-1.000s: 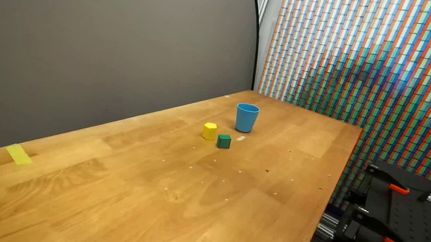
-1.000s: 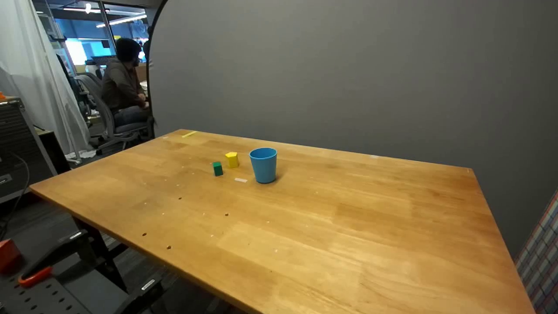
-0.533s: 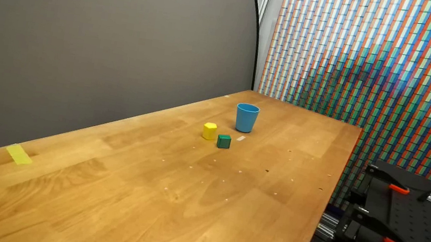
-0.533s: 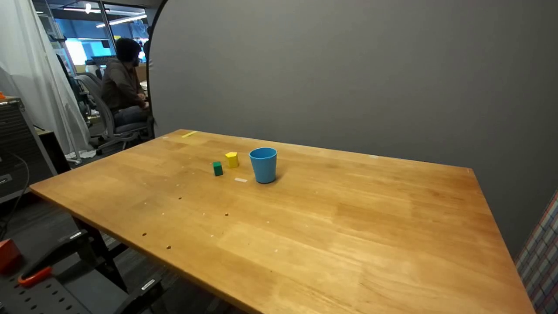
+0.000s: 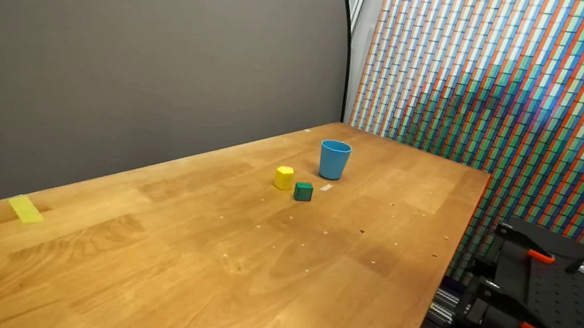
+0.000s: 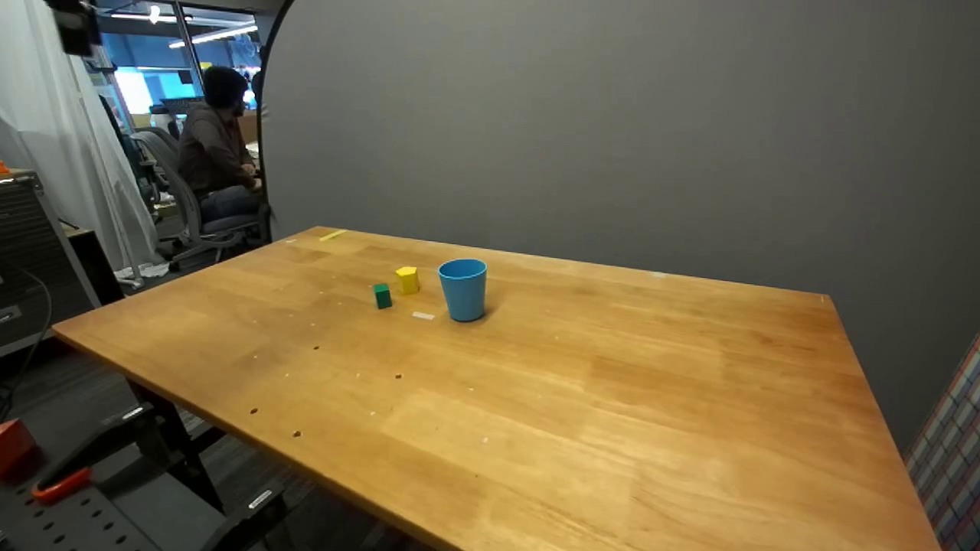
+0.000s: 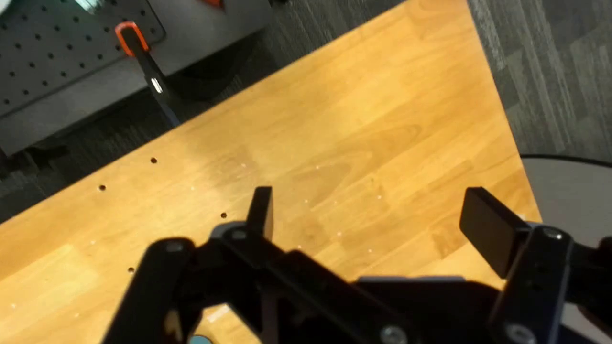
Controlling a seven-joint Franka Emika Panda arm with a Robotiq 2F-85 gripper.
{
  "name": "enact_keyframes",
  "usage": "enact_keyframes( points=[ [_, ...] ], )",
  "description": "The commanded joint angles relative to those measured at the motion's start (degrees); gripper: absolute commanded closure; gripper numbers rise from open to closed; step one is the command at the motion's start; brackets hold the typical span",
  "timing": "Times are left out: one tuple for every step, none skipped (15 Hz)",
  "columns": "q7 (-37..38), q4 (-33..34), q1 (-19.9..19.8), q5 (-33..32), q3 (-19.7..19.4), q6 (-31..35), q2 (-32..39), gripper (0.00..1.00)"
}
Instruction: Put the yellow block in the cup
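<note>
The yellow block (image 5: 283, 179) stands on the wooden table (image 5: 227, 287), outside the cup (image 5: 333, 160) and well apart from the gripper (image 7: 370, 210). In the wrist view, which looks down on the table, the gripper's jaws are spread wide, and bare tabletop shows through the gap between the two black fingers (image 7: 492, 229). The block lies lower than those fingers. It is not straight under the gripper but off to one side, and the gripper's dark body covers much of the bottom of the wrist view. At the bottom edge of that view a sliver of the cup shows past the gripper's body, with a strip of white tape (image 7: 218, 313) near it.

In both exterior views the yellow block is just beside the small green block (image 6: 383, 296), with a narrow gap between them, and the cup stands upright near both, mouth up. The white tape lies flat near the foot of the cup. In an exterior view a blurred dark piece (image 6: 75, 27) of the gripper hangs in the upper left corner in front of the white curtain (image 6: 46, 115). A flat yellow strip (image 5: 26, 209) lies near the table edge by the gray screen (image 5: 158, 51), well apart from the block.
</note>
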Motion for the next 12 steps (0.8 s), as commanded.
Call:
enact_keyframes(
  points=[
    [4.6, 4.5, -2.0, -6.1, 2.7, 12.5, 14.1, 0.00],
    [6.9, 5.3, -2.5, -10.0, 3.4, 15.6, 18.2, 0.00],
    [9.2, 6.5, -2.4, -13.5, 3.2, 18.0, 21.9, 0.00],
    [11.4, 7.8, -2.3, -17.4, 2.7, 19.5, 25.9, 0.00],
    [13.6, 9.3, -1.9, -21.1, 1.8, 20.5, 29.7, 0.00],
    [15.8, 11.1, -1.5, -24.9, 0.7, 21.5, 33.6, 0.00],
    [17.7, 12.8, -0.6, -28.0, -0.6, 21.7, 36.4, 0.00],
    [19.1, 14.8, 0.1, -30.9, -2.2, 21.9, 39.7, 0.00],
    [19.9, 17.2, 1.0, -33.0, -3.7, 20.9, 42.8, 0.00],
    [20.1, 19.4, 1.8, -34.3, -5.4, 20.3, 45.7, 0.00],
    [20.0, 21.4, 2.6, -35.1, -7.1, 20.2, 48.3, 0.00],
    [18.9, 23.4, 3.2, -34.2, -8.5, 20.6, 50.9, 0.00]
  ],
)
